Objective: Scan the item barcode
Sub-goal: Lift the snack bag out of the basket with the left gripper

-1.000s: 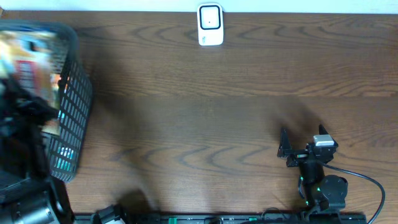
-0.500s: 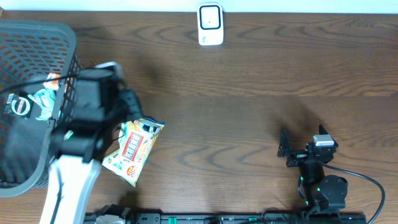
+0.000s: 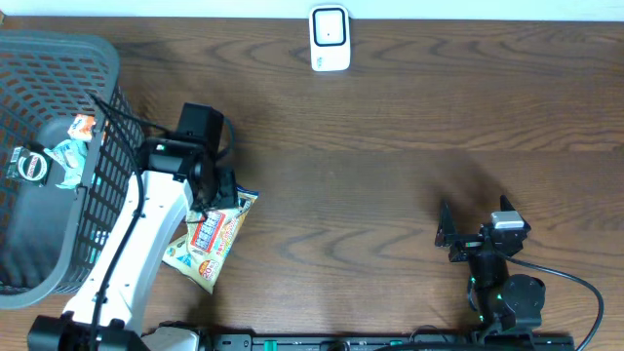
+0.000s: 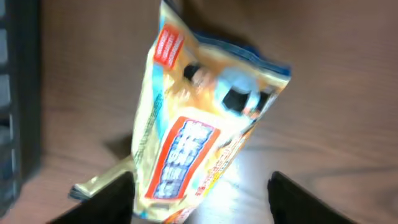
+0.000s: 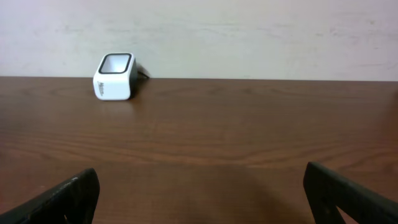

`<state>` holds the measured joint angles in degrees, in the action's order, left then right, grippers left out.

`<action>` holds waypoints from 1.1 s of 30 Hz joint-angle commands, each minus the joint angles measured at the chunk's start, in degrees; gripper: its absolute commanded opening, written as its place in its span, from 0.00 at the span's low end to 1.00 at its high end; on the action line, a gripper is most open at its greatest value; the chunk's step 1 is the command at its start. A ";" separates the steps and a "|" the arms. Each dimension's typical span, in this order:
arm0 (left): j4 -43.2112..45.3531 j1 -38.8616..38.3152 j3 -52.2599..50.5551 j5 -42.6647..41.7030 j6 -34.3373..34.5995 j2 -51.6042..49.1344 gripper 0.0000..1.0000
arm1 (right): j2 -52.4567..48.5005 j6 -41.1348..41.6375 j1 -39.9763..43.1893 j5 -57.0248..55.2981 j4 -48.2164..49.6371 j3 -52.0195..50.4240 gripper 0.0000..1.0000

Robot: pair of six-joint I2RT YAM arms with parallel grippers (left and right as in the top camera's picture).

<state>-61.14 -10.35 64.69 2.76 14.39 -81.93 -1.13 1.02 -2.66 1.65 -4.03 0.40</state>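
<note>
Left wrist view is blurry, but the left gripper [image 4: 200, 186] looks wide open over the snack bag [image 4: 199, 124], which lies on the table [image 3: 390, 195] by the basket [image 3: 107, 185]. The right gripper [image 5: 199, 177] gapes empty. Better to pinch an edge, barcode facing the scanner [image 3: 330, 39].

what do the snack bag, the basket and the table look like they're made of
Snack bag: glossy printed plastic film, perhaps foil-lined; it shines and creases, with a dark blue end seam.
Basket: likely moulded plastic, dark grey, matte; uniform open grid wall.
Table: dark brown wood grain, satin sheen; solid wood or laminate cannot be told.
</note>
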 commanded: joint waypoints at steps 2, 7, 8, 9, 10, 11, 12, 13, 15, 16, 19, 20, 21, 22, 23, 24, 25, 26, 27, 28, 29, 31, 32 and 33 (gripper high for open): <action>-1.57 0.07 -3.72 4.55 -0.37 -0.26 0.99 | -0.02 0.63 0.37 -0.20 -0.26 -0.04 0.99; 4.59 0.42 -8.98 5.46 -0.52 -0.31 0.99 | -0.02 0.63 0.37 -0.20 -0.26 -0.04 0.99; 6.78 0.42 -10.25 5.44 -0.61 -0.33 0.99 | -0.02 0.61 0.37 -0.20 -0.26 -0.04 0.99; 8.24 0.42 -11.13 5.44 -0.61 -0.35 0.99 | -0.02 0.63 0.37 -0.20 -0.24 -0.04 0.99; 10.23 0.42 -12.41 5.44 -0.59 -0.37 0.99 | -0.02 0.63 0.37 -0.20 -0.26 -0.04 0.99; 12.15 0.39 -13.64 5.44 -0.59 -0.37 0.99 | -0.02 0.63 0.37 -0.20 -0.24 -0.04 0.99; 13.77 0.39 -14.60 5.44 -0.59 -0.37 0.99 | -0.02 0.61 0.37 -0.20 -0.24 -0.04 0.99; 15.41 0.39 -15.69 5.42 -0.59 -0.39 0.99 | -0.02 0.63 0.37 -0.20 -0.26 -0.04 0.99; 18.34 0.39 -17.88 5.25 -0.59 -0.39 0.99 | -0.02 0.61 0.37 -0.20 -0.26 -0.04 0.99; 19.63 0.39 -18.91 5.22 -0.57 -0.39 0.99 | -0.02 0.61 0.37 -0.20 -0.26 -0.04 0.99; 25.29 0.37 -22.34 2.10 -0.37 -0.44 1.00 | -0.02 0.63 0.37 -0.20 -0.26 -0.04 0.99; 27.56 0.35 -23.08 -0.72 -0.33 -0.42 1.00 | -0.02 0.61 0.37 -0.20 -0.26 -0.04 0.99; 29.90 0.26 -23.50 -4.59 0.31 -0.44 1.00 | -0.02 0.63 0.37 -0.20 -0.26 -0.04 0.99; 31.17 0.20 -23.56 -6.64 1.18 -0.44 0.99 | -0.02 0.63 0.37 -0.20 -0.26 -0.04 0.99; 32.89 -0.02 -23.56 -9.29 2.49 -0.44 0.99 | -0.02 0.63 0.37 -0.20 -0.24 -0.04 0.99; 34.95 -0.39 -23.56 -11.72 4.22 -0.44 0.99 | -0.02 0.61 0.37 -0.20 -0.26 -0.04 0.99; 36.98 -0.81 -23.56 -13.64 6.08 -0.44 0.99 | -0.02 0.63 0.37 -0.20 -0.26 -0.04 0.99; 38.91 -1.33 -23.56 -14.95 7.78 -0.44 0.99 | -0.02 0.63 0.37 -0.20 -0.26 -0.04 0.99; 40.72 -1.92 -23.56 -15.98 9.25 -0.44 0.99 | -0.02 0.63 0.37 -0.20 -0.26 -0.04 0.99; 42.93 -2.82 -23.56 -17.00 11.13 -0.44 0.99 | -0.02 0.63 0.37 -0.20 -0.26 -0.04 0.99; 45.79 -4.55 -23.56 -17.33 13.97 -0.44 0.99 | -0.02 0.63 0.37 -0.20 -0.26 -0.04 0.99; 48.28 -6.45 -23.56 -17.33 15.54 -0.44 0.99 | -0.02 0.61 0.37 -0.20 -0.26 -0.04 0.99; 49.48 -7.45 -23.56 -17.31 15.93 -0.44 0.99 | -0.02 0.63 0.37 -0.20 -0.26 -0.04 0.99; 50.56 -8.39 -23.56 -17.22 15.91 -0.44 0.99 | -0.02 0.63 0.37 -0.20 -0.26 -0.04 0.99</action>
<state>-12.88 -15.77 40.84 -11.73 25.61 -82.19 -1.13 1.02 -2.66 1.65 -4.03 0.40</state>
